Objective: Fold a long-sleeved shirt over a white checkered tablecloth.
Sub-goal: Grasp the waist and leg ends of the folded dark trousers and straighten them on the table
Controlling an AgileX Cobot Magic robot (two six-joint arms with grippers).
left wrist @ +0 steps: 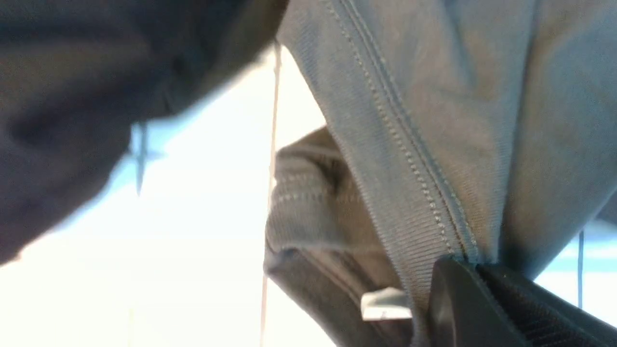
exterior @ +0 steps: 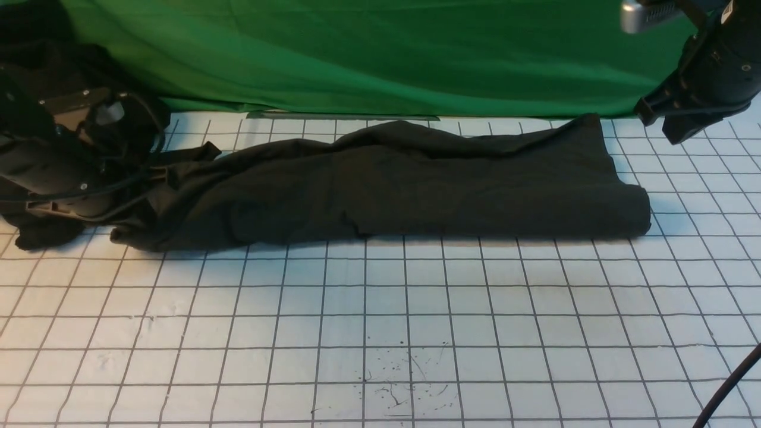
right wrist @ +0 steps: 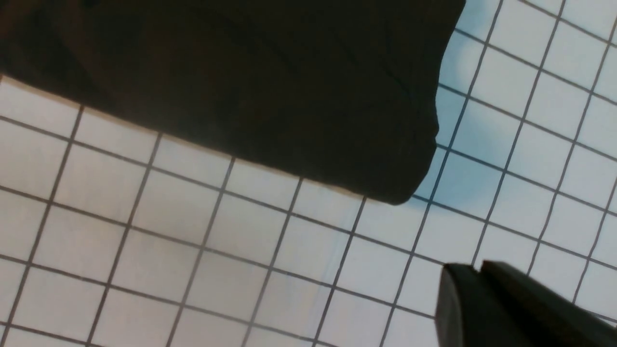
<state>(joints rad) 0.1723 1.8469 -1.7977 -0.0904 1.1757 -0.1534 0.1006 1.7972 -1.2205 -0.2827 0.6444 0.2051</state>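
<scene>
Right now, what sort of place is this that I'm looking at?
Probably a robot lab or recording setup, not a home: a green backdrop cloth hangs behind, a white checkered tablecloth covers the work surface, and the left arm and right arm flank a long-sleeved shirt.

A green backdrop cloth (exterior: pixel 380 59) fills the far side, from 10 to 2 o'clock. Soft wrinkles run across it in diagonal lines. The light is soft and even.
</scene>
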